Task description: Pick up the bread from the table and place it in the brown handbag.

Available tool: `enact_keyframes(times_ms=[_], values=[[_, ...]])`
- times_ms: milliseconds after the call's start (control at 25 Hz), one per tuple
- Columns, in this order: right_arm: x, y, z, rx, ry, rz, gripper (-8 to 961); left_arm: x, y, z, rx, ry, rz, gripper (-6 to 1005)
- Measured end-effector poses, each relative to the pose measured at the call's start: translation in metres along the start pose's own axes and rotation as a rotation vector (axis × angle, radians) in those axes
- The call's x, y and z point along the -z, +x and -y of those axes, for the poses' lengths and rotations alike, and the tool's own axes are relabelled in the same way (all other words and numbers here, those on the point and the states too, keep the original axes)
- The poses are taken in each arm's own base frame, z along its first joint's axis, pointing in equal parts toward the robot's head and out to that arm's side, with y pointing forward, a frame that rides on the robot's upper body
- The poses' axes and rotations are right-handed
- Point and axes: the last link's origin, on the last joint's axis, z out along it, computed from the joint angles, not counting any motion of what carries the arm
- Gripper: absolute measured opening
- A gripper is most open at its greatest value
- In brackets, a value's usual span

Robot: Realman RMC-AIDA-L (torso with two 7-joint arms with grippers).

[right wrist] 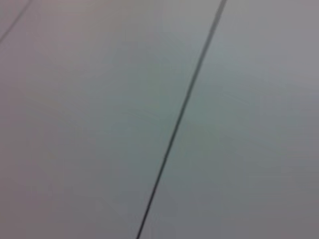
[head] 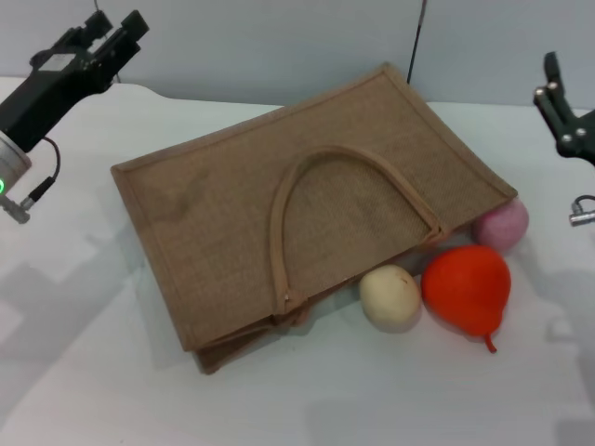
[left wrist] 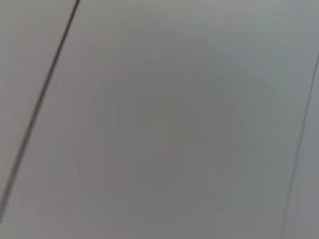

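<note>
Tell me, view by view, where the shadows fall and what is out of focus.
Head view: sharp, evenly lit; soft shadows lie on the table beside the brown handbag and under the orange pear-shaped fruit; no glare. Left wrist view: only a blurred grey surface crossed by a thin dark line. Right wrist view: the same, soft, with no object shown.
</note>
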Motion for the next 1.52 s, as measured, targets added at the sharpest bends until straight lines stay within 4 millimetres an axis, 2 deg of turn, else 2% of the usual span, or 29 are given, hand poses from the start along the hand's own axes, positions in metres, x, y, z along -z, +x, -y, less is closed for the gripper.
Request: enact_keyframes(times_ms=[320,560,960,1520], values=[[0.001,0.015,0.018,-0.130,0.063,-0.054,891,0.008,-0.016,0.003,-0.198,0.227,-0.124,672],[0.002,0.026,0.032,-0.208,0.129,-0.096,888,0.007,-0.029,0.007,-0.323,0.392,-0.101,678],[0.005,0.031,0.036,-0.204,0.149,-0.113,887,0.012,-0.033,0.008,-0.337,0.418,-0.088,677],[0.007,0.028,0.029,-0.212,0.112,-0.103,886,0.025,-0.038,0.013,-0.309,0.471,-0.083,674]])
